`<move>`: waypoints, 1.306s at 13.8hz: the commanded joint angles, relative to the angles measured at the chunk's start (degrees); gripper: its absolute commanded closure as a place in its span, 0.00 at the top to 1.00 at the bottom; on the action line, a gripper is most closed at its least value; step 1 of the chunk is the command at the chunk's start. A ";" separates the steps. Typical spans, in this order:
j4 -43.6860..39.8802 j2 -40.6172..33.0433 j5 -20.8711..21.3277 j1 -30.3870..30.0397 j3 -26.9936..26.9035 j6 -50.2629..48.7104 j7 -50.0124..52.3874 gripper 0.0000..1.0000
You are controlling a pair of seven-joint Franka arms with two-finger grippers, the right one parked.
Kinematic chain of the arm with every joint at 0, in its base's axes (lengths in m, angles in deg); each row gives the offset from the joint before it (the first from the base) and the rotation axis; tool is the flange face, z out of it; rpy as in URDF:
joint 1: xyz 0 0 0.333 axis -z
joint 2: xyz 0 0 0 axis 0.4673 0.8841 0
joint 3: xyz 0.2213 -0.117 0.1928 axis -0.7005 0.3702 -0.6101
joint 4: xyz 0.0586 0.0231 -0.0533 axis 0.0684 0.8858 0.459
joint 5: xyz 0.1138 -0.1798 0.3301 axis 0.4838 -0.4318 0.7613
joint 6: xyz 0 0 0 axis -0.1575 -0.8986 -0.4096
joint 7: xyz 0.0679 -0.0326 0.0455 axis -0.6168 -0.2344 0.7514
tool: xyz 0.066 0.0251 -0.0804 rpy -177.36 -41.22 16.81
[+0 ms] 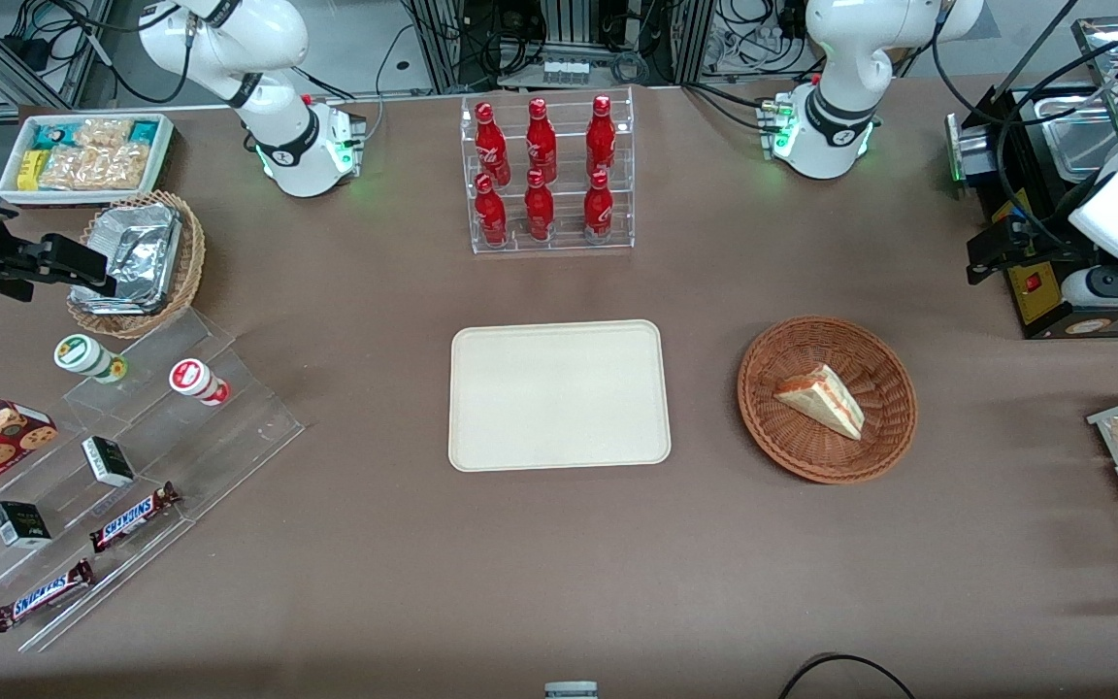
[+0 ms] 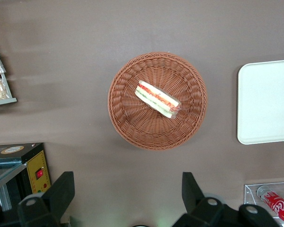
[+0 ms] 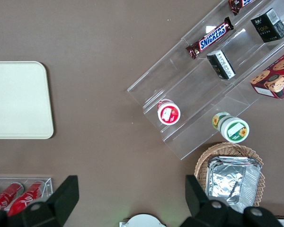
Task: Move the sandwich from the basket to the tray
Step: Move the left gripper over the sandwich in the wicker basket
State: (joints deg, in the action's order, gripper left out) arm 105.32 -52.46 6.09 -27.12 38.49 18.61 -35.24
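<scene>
So far nothing of the task is done: your small triangular sandwich [image 2: 157, 99] of pale white bread, with its pink-red and green filling layers, lies on its side in the round orange-brown woven wicker basket [image 2: 128, 124], well below your left arm's gripper [image 2: 128, 198] and apart from it. That gripper hangs high over the brown table [image 1: 559, 563], off the basket's rim and not directly over the sandwich, and its two dark fingers [image 2: 62, 188] stand wide apart with nothing between them. The flat cream-beige rectangular tray [image 1: 559, 394] with rounded corners sits bare, farther from your gripper than the basket is, toward the parked arm's end of the table. Everything is left to do, as I judge it: bring the gripper over the wedge, lower it into the basket, close across the bread faces, lift clear of the wicker rim, carry sideways to the tray and let go. Turn the wrist first, I think, so the fingers straddle the sandwich's narrow thickness. The bread looks soft, so squeeze lightly or the layers may slide apart.
</scene>
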 commanded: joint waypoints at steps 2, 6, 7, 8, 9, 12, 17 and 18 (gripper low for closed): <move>-0.26 -0.12 0.77 -0.30 0.08 -1.08 -0.39 1.00; 2.10 2.86 0.95 0.05 0.17 2.85 0.74 1.00; 4.03 3.13 1.03 0.31 0.34 5.48 2.75 1.00; 6.39 3.14 1.03 0.49 0.60 8.29 4.69 1.00; 8.33 3.14 0.95 1.19 0.78 11.54 5.58 1.00; 15.35 3.93 1.12 2.42 0.96 20.59 11.28 1.00; 30.12 2.70 1.03 3.04 1.13 38.87 29.36 1.00; 32.50 2.35 0.77 3.04 1.22 41.95 33.84 1.00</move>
State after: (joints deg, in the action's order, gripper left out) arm 132.04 -47.42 6.37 -24.40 39.73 55.24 -9.24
